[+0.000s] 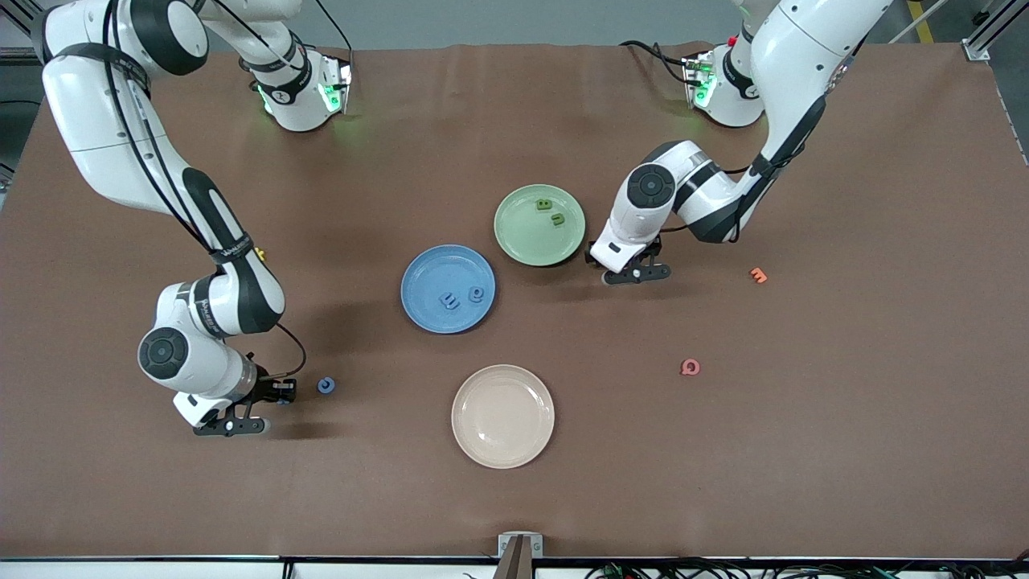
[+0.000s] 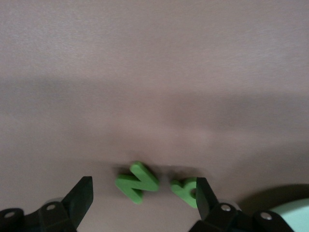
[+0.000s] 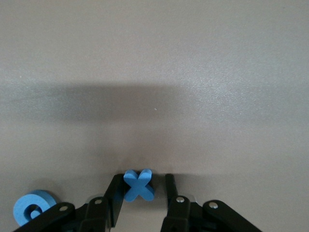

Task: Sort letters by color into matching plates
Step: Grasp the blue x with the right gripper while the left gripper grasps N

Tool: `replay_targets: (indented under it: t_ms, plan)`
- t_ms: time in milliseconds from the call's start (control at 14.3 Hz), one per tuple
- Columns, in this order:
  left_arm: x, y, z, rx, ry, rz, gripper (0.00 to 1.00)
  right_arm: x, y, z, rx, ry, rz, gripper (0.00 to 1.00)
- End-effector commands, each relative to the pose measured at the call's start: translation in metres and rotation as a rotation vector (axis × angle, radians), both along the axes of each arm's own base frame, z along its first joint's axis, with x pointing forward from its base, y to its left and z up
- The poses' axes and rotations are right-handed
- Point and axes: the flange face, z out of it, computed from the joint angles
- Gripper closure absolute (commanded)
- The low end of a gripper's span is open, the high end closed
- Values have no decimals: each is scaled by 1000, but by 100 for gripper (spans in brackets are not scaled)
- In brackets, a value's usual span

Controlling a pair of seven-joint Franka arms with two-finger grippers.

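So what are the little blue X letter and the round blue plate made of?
The chunky blue X letter, between the right gripper's fingers, looks like soft foam or rubber: matte, thick, with flat faces and no shine. It could also be matte plastic. The round shallow blue plate looks like hard plastic or melamine: smooth, evenly coloured, with a faint sheen on its rim. Ceramic can't be ruled out.

**Even overhead light, soft wrist views**

The front view is bright and evenly lit from above, with faint soft shadows on the brown counter (image 1: pixel 844 442) beneath both arms (no harsh glare anywhere). Green indicator lights glow at the arm bases. Both wrist views look washed out and paler, each crossed by a broad dim shadow band; the green letter (image 2: pixel 137 181) appears slightly blurred, the blue letter (image 3: pixel 139 185) sharper.
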Motion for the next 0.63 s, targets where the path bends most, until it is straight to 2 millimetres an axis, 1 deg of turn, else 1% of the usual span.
replay_targets:
  t_ms: [0, 139, 279, 349, 418, 488, 558]
  plan:
    - [-10, 10, 1, -9, -32, -24, 6, 5, 1, -4, -2, -1, -18, 63]
    - [-10, 11, 1, -12, -35, -25, 7, 5, 2, -4, -2, -1, -45, 69]
    - [-11, 12, -1, -11, -32, -24, 9, 5, 5, -4, -2, -1, -43, 83]
    - [-12, 12, -2, -9, -28, -27, 11, 4, 6, -5, -1, 0, -45, 93]
    - [-13, 13, -2, -9, -28, -27, 12, 4, 5, -4, -2, 2, -45, 98]
    - [-13, 13, -3, -8, -28, -26, 12, 5, 4, -3, -3, 5, -47, 99]
    - [-13, 14, -3, -13, -30, -25, 12, 6, 5, 3, -3, 2, -50, 99]
